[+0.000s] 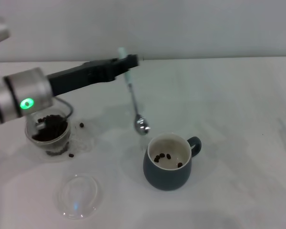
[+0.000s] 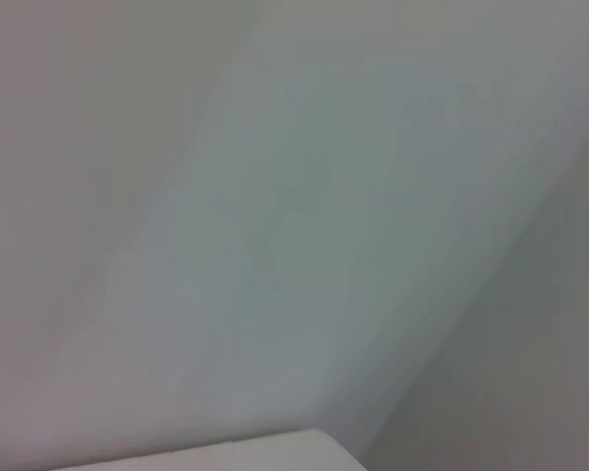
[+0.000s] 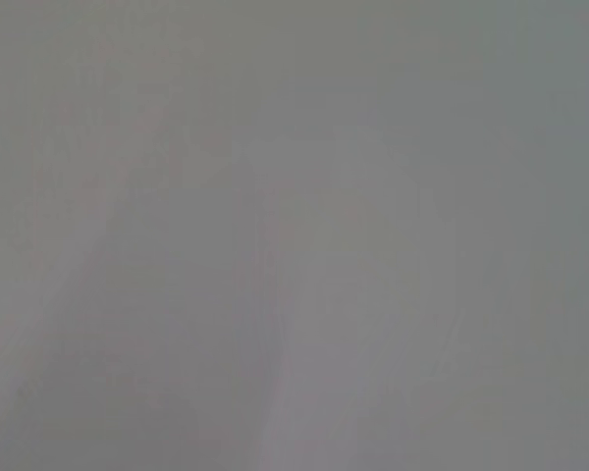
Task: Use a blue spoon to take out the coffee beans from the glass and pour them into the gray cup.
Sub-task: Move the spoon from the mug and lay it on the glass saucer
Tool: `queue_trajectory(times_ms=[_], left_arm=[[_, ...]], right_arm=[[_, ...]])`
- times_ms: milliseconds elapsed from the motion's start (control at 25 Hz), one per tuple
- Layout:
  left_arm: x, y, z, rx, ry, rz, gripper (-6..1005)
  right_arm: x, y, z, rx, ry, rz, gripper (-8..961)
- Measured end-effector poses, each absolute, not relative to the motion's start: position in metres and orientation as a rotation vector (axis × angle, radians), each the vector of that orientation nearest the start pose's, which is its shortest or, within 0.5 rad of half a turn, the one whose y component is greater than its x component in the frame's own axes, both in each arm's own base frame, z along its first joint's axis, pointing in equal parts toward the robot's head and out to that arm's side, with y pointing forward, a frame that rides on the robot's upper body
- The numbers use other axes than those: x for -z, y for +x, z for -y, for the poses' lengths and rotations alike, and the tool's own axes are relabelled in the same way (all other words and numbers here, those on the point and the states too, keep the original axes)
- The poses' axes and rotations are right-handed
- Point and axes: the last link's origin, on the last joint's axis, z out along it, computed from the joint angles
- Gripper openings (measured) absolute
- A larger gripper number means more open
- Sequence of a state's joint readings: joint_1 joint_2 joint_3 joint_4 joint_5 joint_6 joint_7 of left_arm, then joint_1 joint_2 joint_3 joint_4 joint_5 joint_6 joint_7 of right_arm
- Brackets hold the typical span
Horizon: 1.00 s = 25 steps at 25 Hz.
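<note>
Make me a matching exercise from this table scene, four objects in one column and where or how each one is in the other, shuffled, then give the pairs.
Things:
1. pale-blue-handled metal spoon
2. clear double-walled glass mug
3. dark blue-gray ceramic cup
4. flat round clear glass dish

States:
A. holds only a few coffee beans
B. lies nearest the camera, nothing in it
C. hangs bowl-down from the left gripper
D. heaped with dark beans, under the left arm

Pairs: 1-C, 2-D, 3-A, 4-B

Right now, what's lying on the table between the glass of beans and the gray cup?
In the head view, only stray coffee beans near the glass; the table toward the gray cup is bare. The blue spoon hangs above.
</note>
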<state>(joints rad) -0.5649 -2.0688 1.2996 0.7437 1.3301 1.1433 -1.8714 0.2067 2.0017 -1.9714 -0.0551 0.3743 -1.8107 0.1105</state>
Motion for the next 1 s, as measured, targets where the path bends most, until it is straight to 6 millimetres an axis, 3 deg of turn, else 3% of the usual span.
queue_trajectory(times_ms=[400,760,1000], left_arm=[[0.007,-0.243,-0.342,1.081,-2.301,1.236,134],[0.000,-0.284,-0.305,1.122,-2.156,1.296,133],[0.003,-0.299,-0.293,1.092,-2.128,1.318,133]], right_arm=[[-0.056,0.347,-0.219,-0.828,-1.522,-0.075,394],[-0.055,0.346,-0.220,-0.836,-1.528,-0.069,394],[-0.055,0.345,-0.220,-0.839,-1.532,-0.068,394]])
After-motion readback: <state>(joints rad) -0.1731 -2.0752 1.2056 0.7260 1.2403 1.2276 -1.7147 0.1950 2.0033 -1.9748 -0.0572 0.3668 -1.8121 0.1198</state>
